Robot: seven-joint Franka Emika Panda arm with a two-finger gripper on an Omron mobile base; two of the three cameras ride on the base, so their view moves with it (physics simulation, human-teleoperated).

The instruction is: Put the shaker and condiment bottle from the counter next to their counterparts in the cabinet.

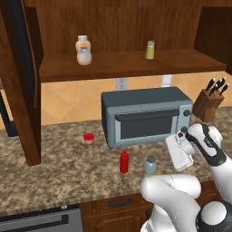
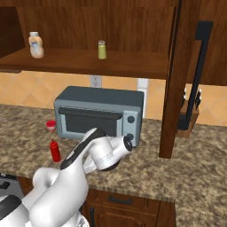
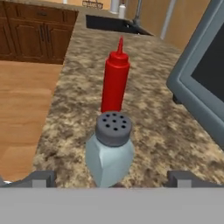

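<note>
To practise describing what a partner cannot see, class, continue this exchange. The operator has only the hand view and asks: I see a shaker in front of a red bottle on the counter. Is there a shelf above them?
Observer: Yes, a wide wooden shelf runs along the wall above the toaster oven.
Operator: What stands on it?
Observer: A yellow-green shaker with a grey cap, toward the right in the left base view.
Operator: Anything else up there?
Observer: A peach bottle with a white cap, toward the left, well apart from that shaker.
</note>
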